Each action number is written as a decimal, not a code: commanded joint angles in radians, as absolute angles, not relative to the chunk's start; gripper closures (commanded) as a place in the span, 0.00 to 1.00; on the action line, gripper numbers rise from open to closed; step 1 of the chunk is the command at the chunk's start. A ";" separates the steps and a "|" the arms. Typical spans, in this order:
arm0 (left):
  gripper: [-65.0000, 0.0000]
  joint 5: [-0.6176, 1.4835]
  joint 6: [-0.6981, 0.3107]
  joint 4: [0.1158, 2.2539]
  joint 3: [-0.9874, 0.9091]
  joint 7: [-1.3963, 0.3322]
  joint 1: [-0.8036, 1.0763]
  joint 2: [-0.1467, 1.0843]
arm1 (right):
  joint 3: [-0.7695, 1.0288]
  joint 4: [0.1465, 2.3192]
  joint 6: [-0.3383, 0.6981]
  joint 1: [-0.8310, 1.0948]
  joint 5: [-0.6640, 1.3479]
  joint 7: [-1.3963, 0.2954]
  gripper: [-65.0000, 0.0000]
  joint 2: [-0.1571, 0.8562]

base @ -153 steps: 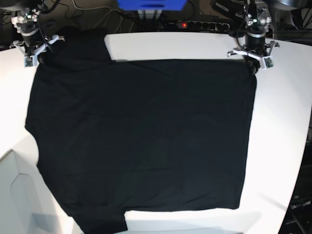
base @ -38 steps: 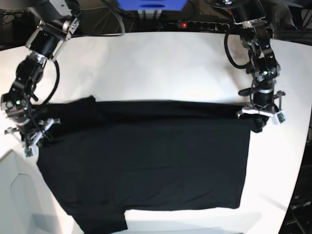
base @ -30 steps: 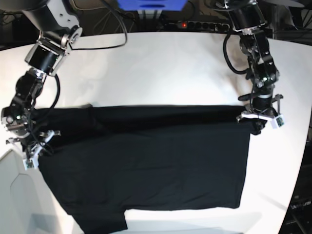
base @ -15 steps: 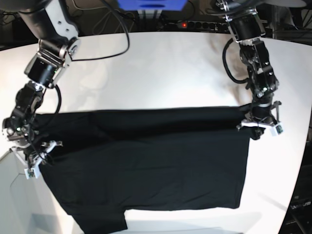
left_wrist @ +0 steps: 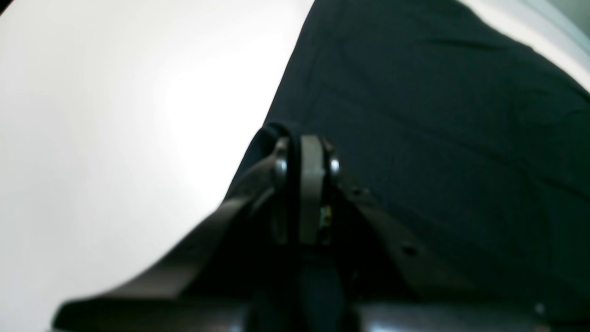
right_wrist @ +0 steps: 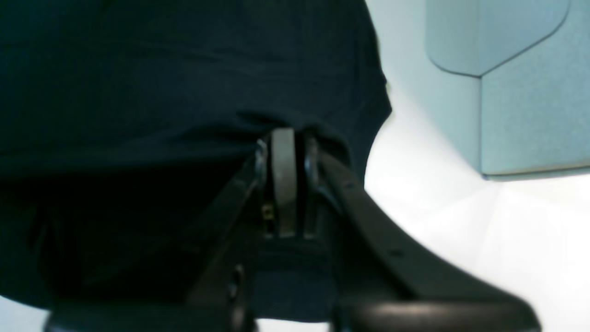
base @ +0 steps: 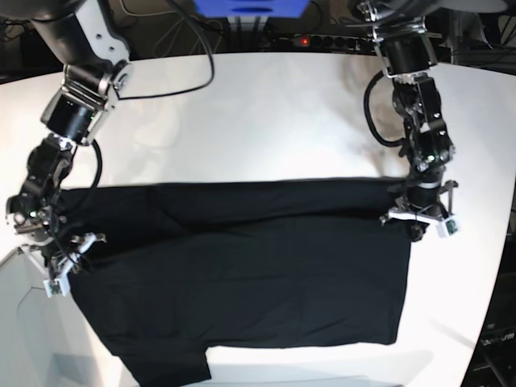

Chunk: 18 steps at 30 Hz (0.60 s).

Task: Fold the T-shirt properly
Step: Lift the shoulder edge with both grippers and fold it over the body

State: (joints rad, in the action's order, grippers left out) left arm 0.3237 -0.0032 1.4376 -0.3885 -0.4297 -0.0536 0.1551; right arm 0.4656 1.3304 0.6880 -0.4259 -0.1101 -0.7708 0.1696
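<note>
The white table fills the base view, its far half bare and its near half covered by the T-shirt, a large black cloth lying mostly flat with the far portion doubled over toward the near side, so that a straight folded edge runs left to right across the middle of the table. One sleeve sticks out at the near left, by the table's near edge. No print or label shows on the cloth from any view. At the left end of the fold the right gripper sits low over the cloth near the table's left edge; in the right wrist view its jaws stand narrow, pinched together with a bunched ridge of black cloth caught at the tips of the right gripper, and a pale blue-grey panel shows beyond the table edge. At the right end of the fold the left gripper hangs from its arm over the shirt's right corner; the left wrist view shows its jaws likewise nearly closed, a small loop of the shirt's edge gripped at the tips of the left gripper, with bare white table to one side. Beyond the far edge lie black cables and a power strip with a red light.
</note>
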 commanded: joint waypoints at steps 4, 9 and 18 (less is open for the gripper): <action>0.95 0.326 -0.005 1.455 -0.387 -0.404 -0.085 0.168 | 0.426 1.348 0.698 -0.455 -0.099 -0.743 1.00 0.183; 0.64 0.326 -0.005 1.457 -0.387 -0.407 -0.088 0.168 | 0.426 1.348 0.698 -0.453 -0.099 -0.746 0.94 0.180; 0.49 0.326 -0.004 1.506 -0.398 -0.407 -0.033 0.168 | 0.433 1.356 0.698 -0.453 -0.093 -0.748 0.57 0.183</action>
